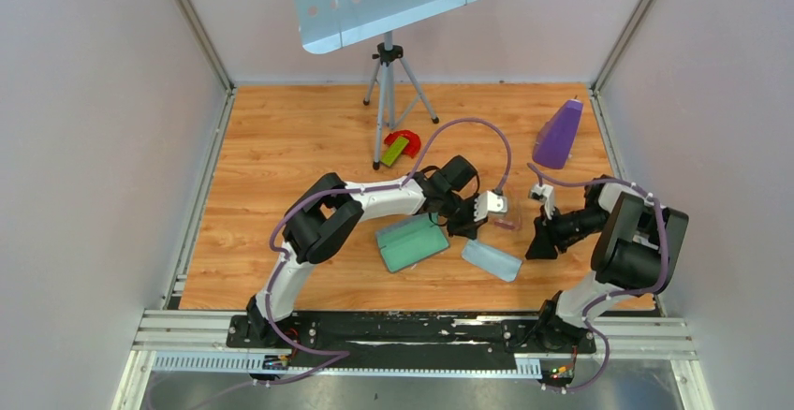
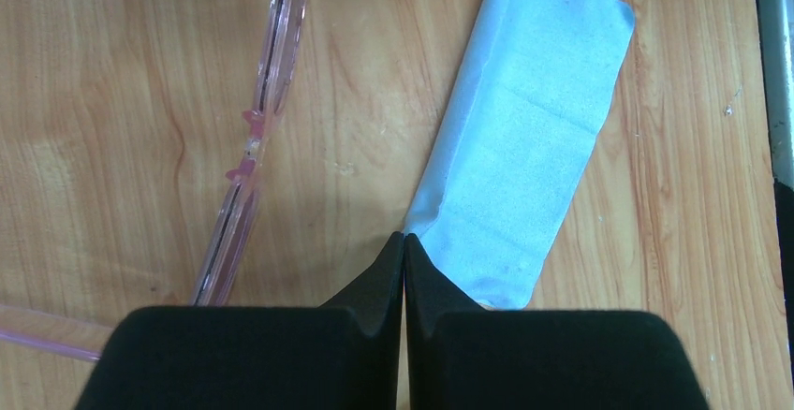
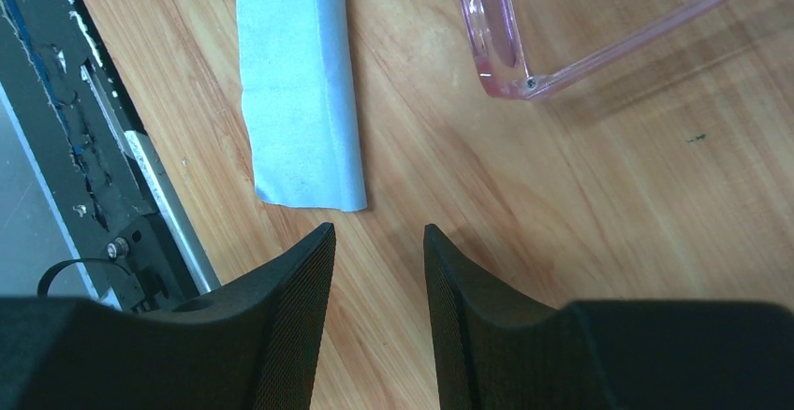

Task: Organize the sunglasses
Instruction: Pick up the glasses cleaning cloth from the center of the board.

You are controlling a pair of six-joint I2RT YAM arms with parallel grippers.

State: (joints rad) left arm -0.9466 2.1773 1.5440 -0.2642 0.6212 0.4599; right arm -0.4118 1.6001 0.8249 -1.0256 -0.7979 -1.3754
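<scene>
A: Left gripper [image 2: 404, 240] tips pressed together, touching the blue cloth [image 2: 524, 148] at its near corner, 12 o'clock; fabric caught or not, cannot tell.
B: Right gripper [image 3: 379, 234] jaws spread, nothing between. Pink sunglasses [image 2: 272, 73] lie on the wooden table [image 2: 112, 129], 10 o'clock of the left tips.

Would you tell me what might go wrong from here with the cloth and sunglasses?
The left fingers are shut at a corner of the blue cloth; if they missed it, lifting gets nothing. The sunglasses lie close beside, so dragging the cloth might shove them. The right fingers stand open near both and could bump them.
</scene>
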